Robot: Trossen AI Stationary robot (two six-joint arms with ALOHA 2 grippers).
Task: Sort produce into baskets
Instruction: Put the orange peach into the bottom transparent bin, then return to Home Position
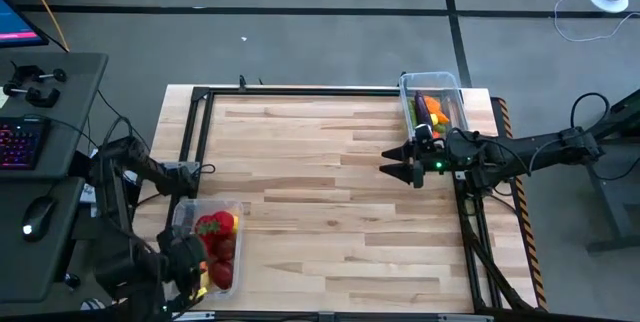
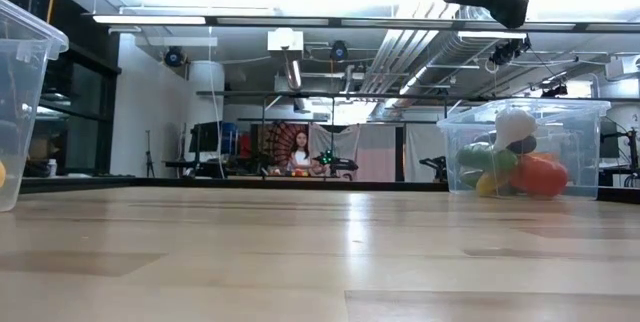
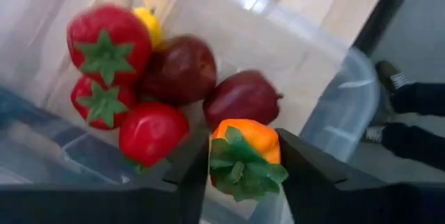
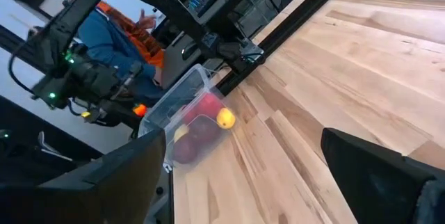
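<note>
My left gripper (image 3: 243,182) is over the left clear bin (image 1: 238,252) at the table's near left corner, opening around an orange piece of produce with a green leafy top (image 3: 245,147). Below it in the bin (image 3: 334,99) lie strawberries (image 3: 108,43), dark red apples (image 3: 177,67) and a lemon (image 3: 147,22). The right clear bin (image 1: 452,87) at the far right holds vegetables (image 1: 428,110); the low view shows white garlic (image 2: 515,124) on top of the green and orange pieces. My right gripper (image 1: 393,163) hangs open and empty above the table, near that bin. My left gripper has the orange piece between its two fingers (image 3: 188,175). The fingers point down into the bin from above. The piece's green leafy top faces the wrist camera. It hangs above the fruit in the bin.
A black frame (image 1: 195,132) runs along the table's left, far and right edges. The bare wooden tabletop (image 1: 330,192) lies between the two bins. A person in blue (image 4: 115,33) sits beyond the table's left side, and another person (image 2: 298,152) sits far behind it.
</note>
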